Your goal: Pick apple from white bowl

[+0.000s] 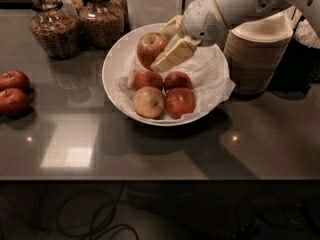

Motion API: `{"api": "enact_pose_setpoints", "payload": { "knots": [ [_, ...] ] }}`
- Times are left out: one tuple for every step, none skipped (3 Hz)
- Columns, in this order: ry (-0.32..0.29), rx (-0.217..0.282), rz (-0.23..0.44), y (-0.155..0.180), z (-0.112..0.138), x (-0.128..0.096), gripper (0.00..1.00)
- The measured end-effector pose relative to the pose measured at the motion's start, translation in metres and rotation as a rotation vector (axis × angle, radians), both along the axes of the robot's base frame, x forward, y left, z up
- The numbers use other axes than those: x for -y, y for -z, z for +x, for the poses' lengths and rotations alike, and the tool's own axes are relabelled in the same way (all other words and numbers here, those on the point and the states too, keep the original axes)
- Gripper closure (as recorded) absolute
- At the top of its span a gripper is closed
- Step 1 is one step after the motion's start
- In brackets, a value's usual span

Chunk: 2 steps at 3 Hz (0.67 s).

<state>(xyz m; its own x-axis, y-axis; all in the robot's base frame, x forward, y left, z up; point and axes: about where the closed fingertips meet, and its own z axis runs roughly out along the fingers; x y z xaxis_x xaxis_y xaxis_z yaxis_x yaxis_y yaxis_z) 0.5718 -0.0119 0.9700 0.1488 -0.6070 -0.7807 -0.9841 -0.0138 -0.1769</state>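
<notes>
The white bowl (113,86) stands in the middle of the dark counter, lined with crumpled white paper (212,73). My gripper (161,45) reaches in from the upper right and is shut on the apple (150,48), the large red-orange one with yellow-green streaks. The apple hangs above the bowl's far side, one cream finger (173,57) in front of it and the other behind. Several apples stay in the bowl: two red ones (148,78) at the back, a paler yellow one (148,102) and a red one (180,102) in front.
Two small dark red apples (13,90) lie at the left edge of the counter. Two glass jars (50,26) of brown food stand at the back left. A stack of beige disposable bowls (257,59) stands right of the white bowl. The counter's front edge (160,178) runs below.
</notes>
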Motion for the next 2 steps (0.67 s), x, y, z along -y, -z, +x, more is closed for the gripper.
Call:
{"api": "enact_pose_setpoints", "payload": {
  "knots": [
    [-0.012,0.069,0.05,-0.0357,-0.0062,0.0022,1.0],
    [-0.012,0.069,0.05,-0.0357,-0.0062,0.0022,1.0]
  ]
}}
